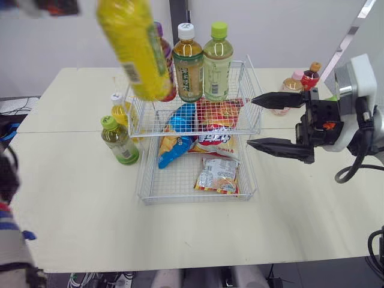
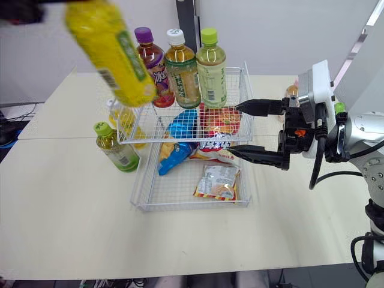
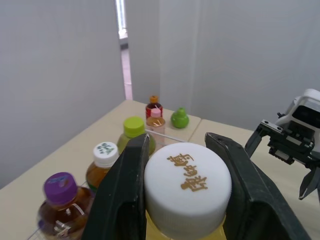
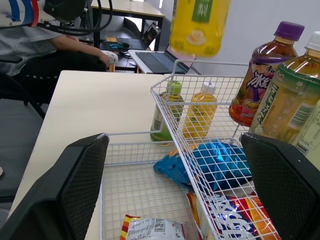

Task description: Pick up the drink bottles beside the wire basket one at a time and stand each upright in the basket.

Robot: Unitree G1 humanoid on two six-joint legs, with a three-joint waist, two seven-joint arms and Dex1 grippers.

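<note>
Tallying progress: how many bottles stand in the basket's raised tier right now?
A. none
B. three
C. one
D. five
B: the purple-cap bottle, white-cap bottle and green-cap bottle stand there, while the yellow bottle is held above it in the left gripper.

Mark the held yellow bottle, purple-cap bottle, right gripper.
yellow bottle (image 1: 135,48), left eye view, on its body
purple-cap bottle (image 2: 158,71), right eye view, on its body
right gripper (image 1: 250,122), left eye view, midway between fingertips
</note>
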